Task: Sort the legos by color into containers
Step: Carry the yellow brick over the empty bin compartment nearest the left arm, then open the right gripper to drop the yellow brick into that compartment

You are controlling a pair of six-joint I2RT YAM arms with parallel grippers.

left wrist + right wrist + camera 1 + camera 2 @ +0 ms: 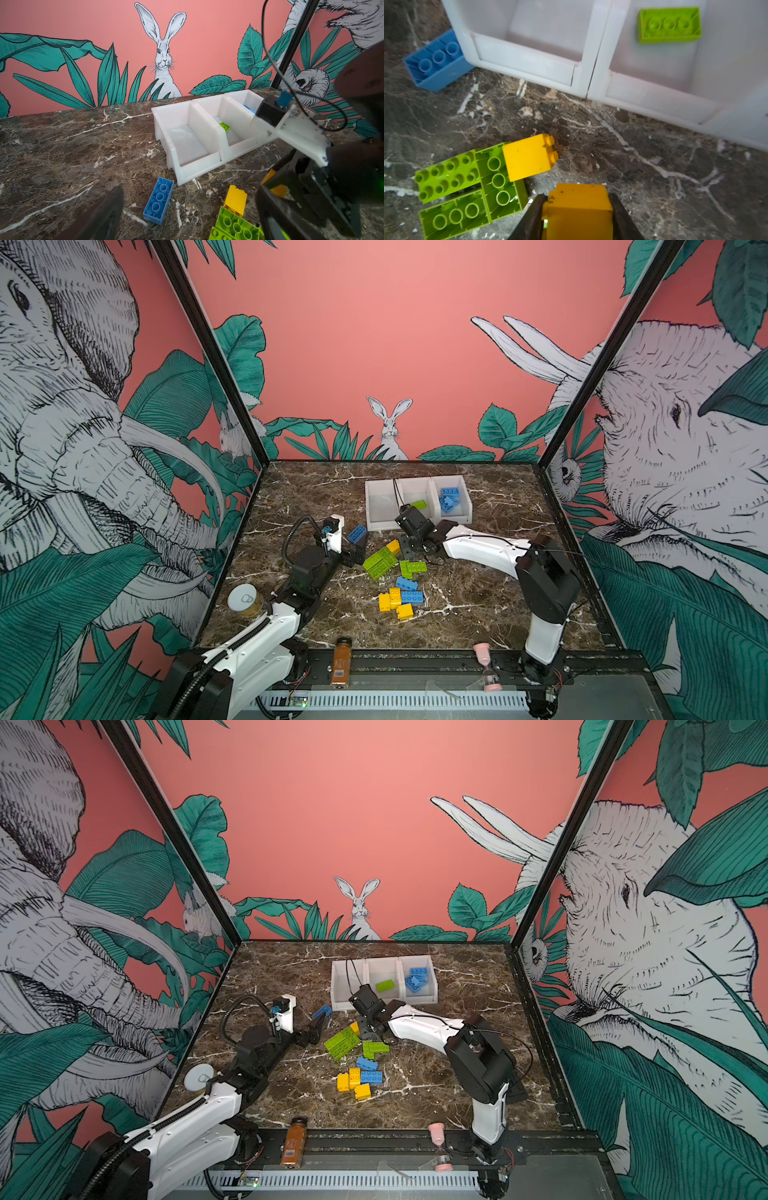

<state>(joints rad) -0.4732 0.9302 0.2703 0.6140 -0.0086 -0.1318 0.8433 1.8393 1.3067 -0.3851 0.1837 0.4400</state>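
My right gripper is shut on a yellow lego, low over the marble in front of the containers. Another yellow lego leans on lime green ones beside it. The left bin is empty, the middle holds a green lego, and the right holds blue ones. My left gripper stands open near a blue lego lying studs down, with nothing between its fingers. More legos lie nearer the front.
A round lidded tin sits at the table's left edge. An orange bottle and a pink hourglass stand on the front rail. Printed walls close the back and both sides.
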